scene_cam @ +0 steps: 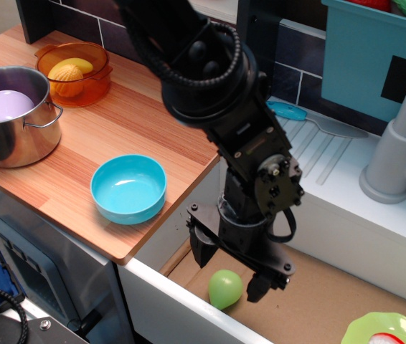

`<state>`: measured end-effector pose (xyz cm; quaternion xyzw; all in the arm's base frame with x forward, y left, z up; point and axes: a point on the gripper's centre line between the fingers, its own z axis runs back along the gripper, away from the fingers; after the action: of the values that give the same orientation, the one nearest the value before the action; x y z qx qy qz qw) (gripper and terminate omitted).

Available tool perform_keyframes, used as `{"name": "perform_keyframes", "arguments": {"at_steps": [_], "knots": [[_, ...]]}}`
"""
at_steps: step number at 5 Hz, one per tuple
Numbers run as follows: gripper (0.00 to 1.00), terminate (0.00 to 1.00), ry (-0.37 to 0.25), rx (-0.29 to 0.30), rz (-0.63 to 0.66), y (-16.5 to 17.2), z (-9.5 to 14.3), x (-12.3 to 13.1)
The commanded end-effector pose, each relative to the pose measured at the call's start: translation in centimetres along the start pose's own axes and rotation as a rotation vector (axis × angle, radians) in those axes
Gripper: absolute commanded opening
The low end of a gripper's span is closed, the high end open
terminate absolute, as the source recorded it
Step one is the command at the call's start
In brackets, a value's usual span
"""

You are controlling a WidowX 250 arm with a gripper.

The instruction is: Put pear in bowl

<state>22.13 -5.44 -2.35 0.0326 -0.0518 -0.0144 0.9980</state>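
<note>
The light-green pear [225, 288] lies on the brown floor of the sink basin, near its front wall. The cyan bowl [128, 188] stands empty on the wooden counter near the front edge, to the upper left of the pear. My black gripper [228, 269] hangs just above the pear with its jaws open, one finger [200, 244] to the pear's left and one finger [258, 285] to its right. The pear is not held.
A steel pot [18, 115] with a lilac cup stands at the left. An orange see-through bowl [74, 69] holds yellow fruits at the back. A green plate [386, 331] lies at the basin's right. A grey faucet [404, 136] stands on the white drainboard.
</note>
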Motion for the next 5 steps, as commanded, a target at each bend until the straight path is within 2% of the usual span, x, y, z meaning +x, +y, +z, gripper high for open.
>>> {"name": "perform_keyframes", "arguments": {"at_steps": [1,3,5], "knots": [[1.00,0.00,-0.031,-0.005,0.015,0.1,-1.0,0.3],[1.00,0.00,-0.046,-0.037,0.035,0.6,-2.9,-0.6],[1.00,0.00,-0.084,-0.049,0.047,0.6,-4.8,-0.3]]}}
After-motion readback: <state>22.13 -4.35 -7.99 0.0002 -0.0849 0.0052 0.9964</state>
